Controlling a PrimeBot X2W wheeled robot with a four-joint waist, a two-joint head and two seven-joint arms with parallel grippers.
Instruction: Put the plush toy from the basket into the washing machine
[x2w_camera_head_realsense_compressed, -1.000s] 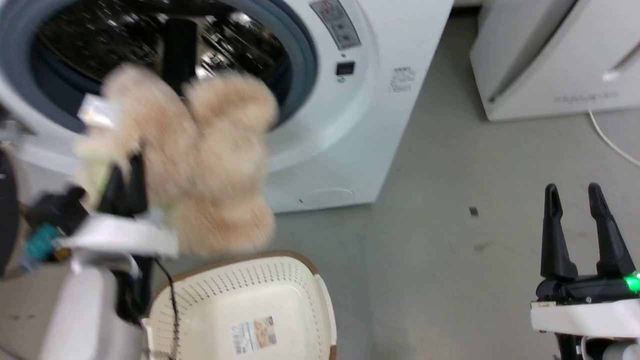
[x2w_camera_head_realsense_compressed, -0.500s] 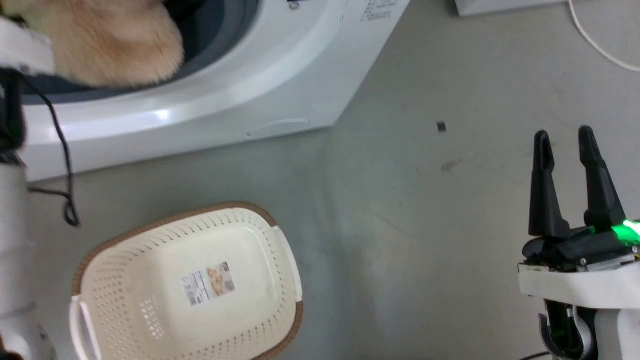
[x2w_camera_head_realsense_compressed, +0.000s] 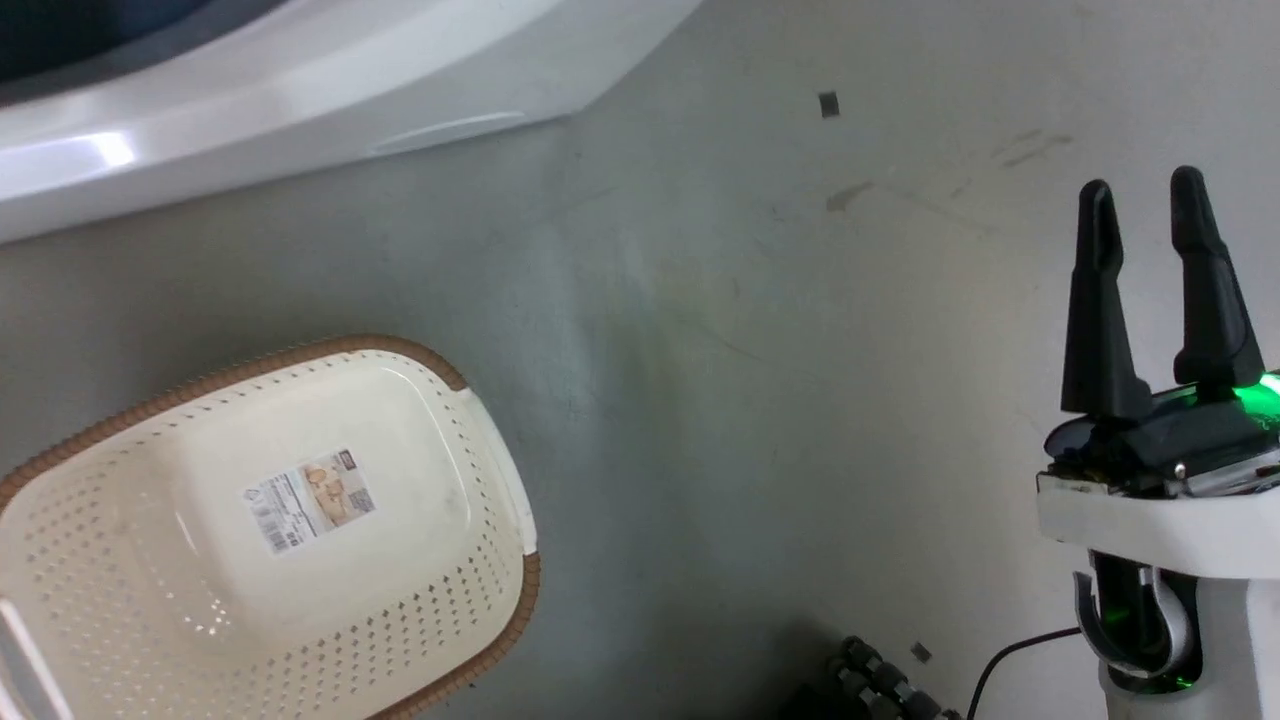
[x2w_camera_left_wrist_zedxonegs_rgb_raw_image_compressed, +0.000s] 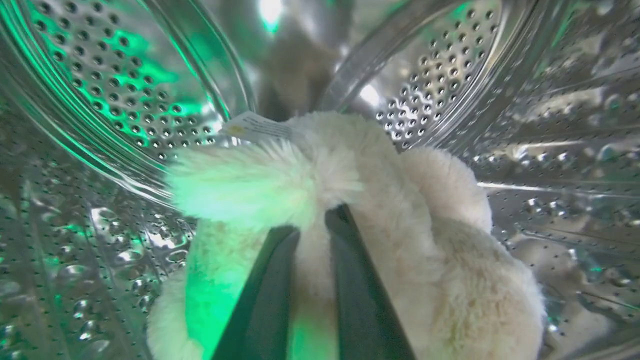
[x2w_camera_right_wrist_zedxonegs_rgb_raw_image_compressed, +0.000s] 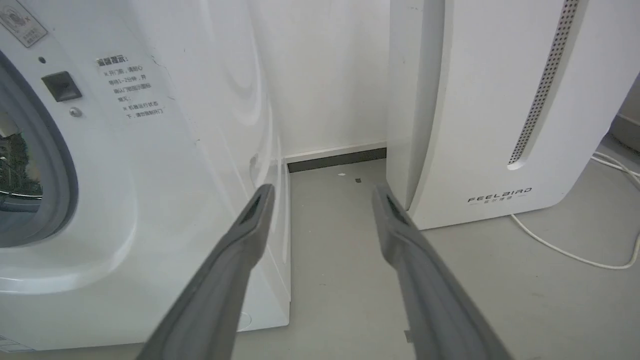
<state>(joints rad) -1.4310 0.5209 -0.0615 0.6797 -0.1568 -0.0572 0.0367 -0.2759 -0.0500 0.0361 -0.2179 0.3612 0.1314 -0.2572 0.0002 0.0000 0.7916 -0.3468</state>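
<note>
In the left wrist view the fluffy tan plush toy (x2w_camera_left_wrist_zedxonegs_rgb_raw_image_compressed: 400, 210) lies inside the washing machine's perforated steel drum (x2w_camera_left_wrist_zedxonegs_rgb_raw_image_compressed: 440, 90), its white tag (x2w_camera_left_wrist_zedxonegs_rgb_raw_image_compressed: 255, 127) sticking up. My left gripper (x2w_camera_left_wrist_zedxonegs_rgb_raw_image_compressed: 315, 225) is shut on the plush toy, with fur pinched between its dark fingers. The cream basket (x2w_camera_head_realsense_compressed: 400, 345) with the brown rim stands on the floor at the lower left of the head view, holding nothing but its paper label (x2w_camera_head_realsense_compressed: 310, 498). The washing machine (x2w_camera_head_realsense_compressed: 300, 70) shows its white lower front at the top left. My right gripper (x2w_camera_head_realsense_compressed: 1141, 185) is open over bare floor, beside the washing machine (x2w_camera_right_wrist_zedxonegs_rgb_raw_image_compressed: 175, 175).
A white slanted FEELBIRD appliance (x2w_camera_right_wrist_zedxonegs_rgb_raw_image_compressed: 475, 125) stands right of the washer, with a narrow gap between them. A white cable (x2w_camera_right_wrist_zedxonegs_rgb_raw_image_compressed: 575, 250) trails on the grey floor (x2w_camera_head_realsense_compressed: 750, 350). A dark cable and ribbed part (x2w_camera_head_realsense_compressed: 880, 680) lie near the head view's bottom edge.
The head camera has tipped downward. The left arm carried the plush toy from in front of the door opening into the drum and out of the head view. The right gripper stays open.
</note>
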